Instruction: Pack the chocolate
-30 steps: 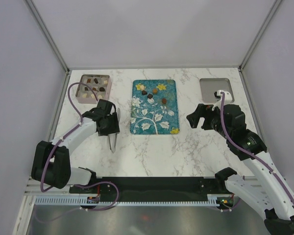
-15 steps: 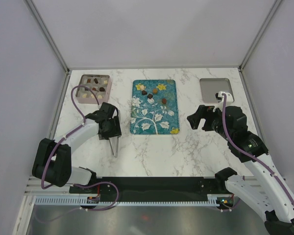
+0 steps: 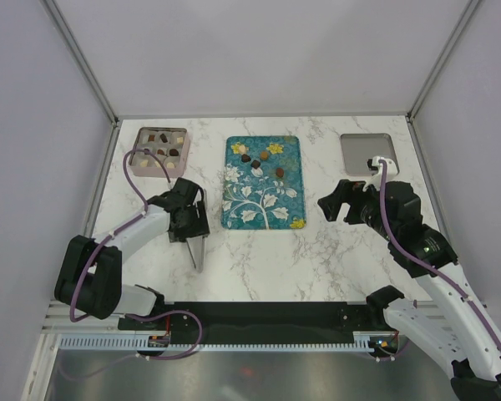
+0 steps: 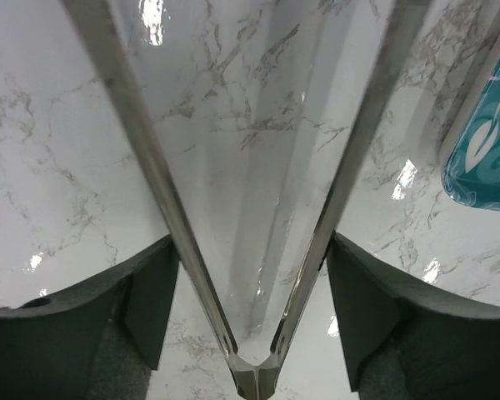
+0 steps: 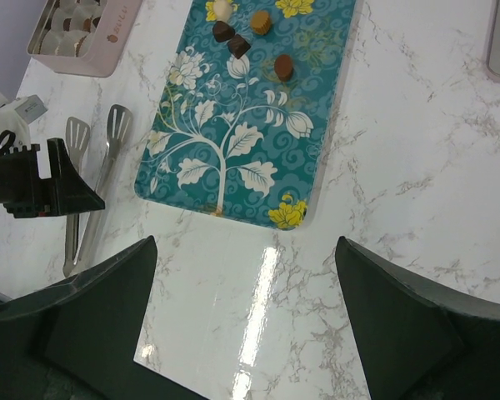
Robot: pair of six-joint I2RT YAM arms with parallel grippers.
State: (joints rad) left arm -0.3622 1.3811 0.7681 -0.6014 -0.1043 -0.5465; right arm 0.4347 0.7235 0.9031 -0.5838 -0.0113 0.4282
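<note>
Top external view shows you the marble table [image 3: 259, 259] with a teal flowered tray [image 3: 263, 205] at its middle, a pink box [image 3: 160, 149] at the far left and a grey square plate [image 3: 366, 152] at the far right. Chocolate [image 5: 283, 67] lies in two places. Five loose pieces sit close together at the far end of the tray: two dark, two mid brown and one cream. More pieces sit in the compartments of the box; you cannot count these with confidence. Tongs [image 3: 197, 255] lie flat on the table just left of the tray, paddle ends toward the box. The left claw [image 3: 190, 227] stands low over them. In the left wrist view its fingers [image 4: 150, 283] flank the tongs near the hinge, one outside each arm and very close to it, and the arms spread away in a V. You cannot tell from these views whether the fingers press on the arms or stand just clear, so grip is unconfirmed. The right claw [image 5: 246, 250] hangs above bare table to the right of the tray and near the plate, jaws spread wide with nothing between them. It touches neither tray, chocolate nor plate.
</note>
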